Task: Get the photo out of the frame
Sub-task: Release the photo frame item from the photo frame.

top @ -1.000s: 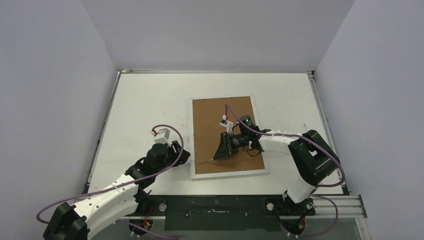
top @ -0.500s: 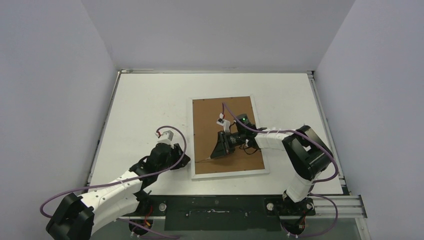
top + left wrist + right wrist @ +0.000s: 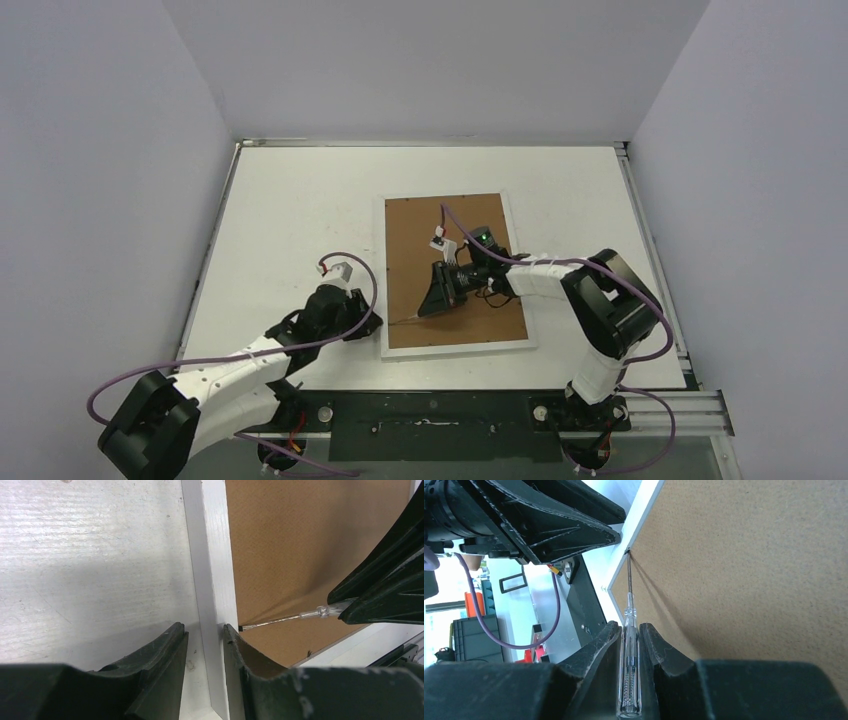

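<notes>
The frame (image 3: 440, 215) lies face down mid-table, brown back up inside a narrow white border (image 3: 215, 555). The photo is hidden. My right gripper (image 3: 432, 305) is shut on a clear-handled screwdriver (image 3: 630, 610). The screwdriver's thin tip (image 3: 250, 626) touches the seam between the brown back (image 3: 749, 570) and the left border, near the frame's near-left corner. My left gripper (image 3: 204, 627) is at the outer side of that same border just below the tip. Its right finger is at the border itself and its left finger stands a little off the outer edge, on the table.
White table (image 3: 290, 210) enclosed by grey walls. A black base plate (image 3: 430, 425) with both arm mounts runs along the near edge. Purple cables loop over each arm. The right arm (image 3: 590, 300) reaches in low from the right across the frame's near half.
My left gripper has lowered beside the frame's left border and its jaws have narrowed. My right gripper has shifted slightly left with the screwdriver.
</notes>
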Controlling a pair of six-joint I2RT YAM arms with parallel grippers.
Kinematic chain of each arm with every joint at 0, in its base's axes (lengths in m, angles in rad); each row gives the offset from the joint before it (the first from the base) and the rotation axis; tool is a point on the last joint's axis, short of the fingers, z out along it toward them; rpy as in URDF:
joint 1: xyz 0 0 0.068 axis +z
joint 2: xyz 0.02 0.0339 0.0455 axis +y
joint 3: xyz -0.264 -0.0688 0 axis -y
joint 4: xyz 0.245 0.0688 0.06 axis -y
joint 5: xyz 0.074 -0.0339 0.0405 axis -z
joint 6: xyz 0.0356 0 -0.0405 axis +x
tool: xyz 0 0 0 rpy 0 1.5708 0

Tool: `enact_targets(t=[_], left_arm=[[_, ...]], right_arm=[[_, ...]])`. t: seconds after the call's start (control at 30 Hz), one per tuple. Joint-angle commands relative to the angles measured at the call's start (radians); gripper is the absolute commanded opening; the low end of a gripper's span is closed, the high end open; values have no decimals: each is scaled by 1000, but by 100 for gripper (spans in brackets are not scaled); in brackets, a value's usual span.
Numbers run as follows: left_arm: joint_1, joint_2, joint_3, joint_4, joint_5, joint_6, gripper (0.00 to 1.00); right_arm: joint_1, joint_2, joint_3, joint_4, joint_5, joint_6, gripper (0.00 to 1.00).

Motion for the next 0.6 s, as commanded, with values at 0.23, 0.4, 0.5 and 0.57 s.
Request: enact_targets(t=[0.23, 0.4, 0.5, 0.57], left_arm=[[7, 70, -8, 131, 63, 2, 26], [7, 86, -7, 139, 78, -1, 22], [7, 91, -11, 141, 80, -4, 18], [7, 91, -15, 142, 82, -8, 16]], right_arm=[[48, -22, 102, -61, 45, -4, 6], [64, -41, 134, -104, 68, 8, 6], [72, -60, 156, -140, 88, 16, 5], [79, -74, 174, -161, 103, 20, 5]])
